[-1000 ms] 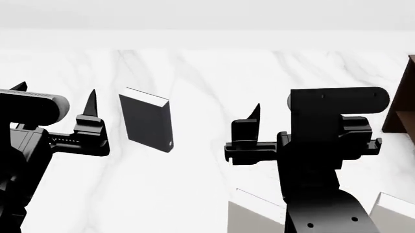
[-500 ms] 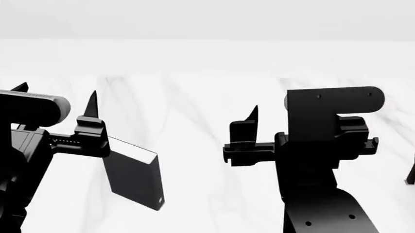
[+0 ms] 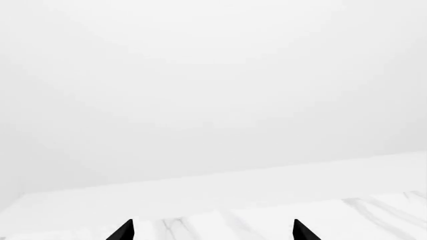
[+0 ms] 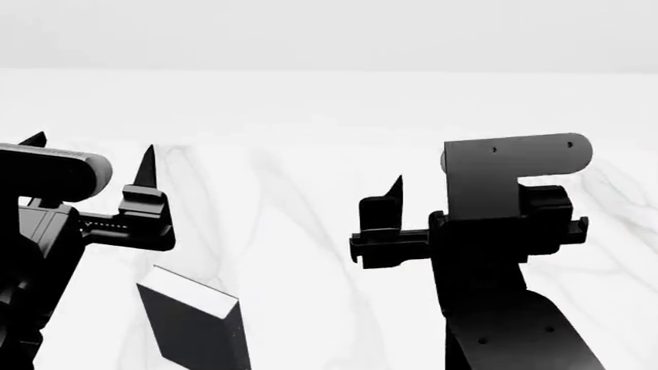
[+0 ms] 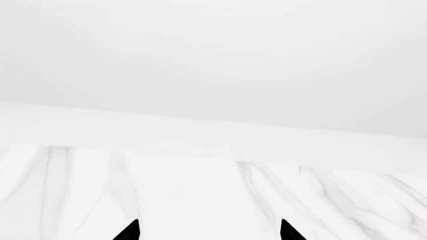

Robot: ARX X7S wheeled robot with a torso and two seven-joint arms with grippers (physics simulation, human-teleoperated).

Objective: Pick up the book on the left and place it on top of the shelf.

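Observation:
The black book with white page edges lies on the white marble table at the lower left of the head view, partly cut off by the frame. My left gripper hovers above and beyond it, open and empty. My right gripper is open and empty over the middle of the table, with one finger hidden behind its wrist plate. In the left wrist view and the right wrist view only the fingertips show, spread apart with bare marble between them. The shelf is out of view.
The table's far edge runs across the head view, with a plain pale wall behind it. The two light grey books are out of view.
The head view has moved forward. The book has slid from mid-left down to the lower left corner, and the shelf edge and the grey books have left the frame. Both grippers stay open.

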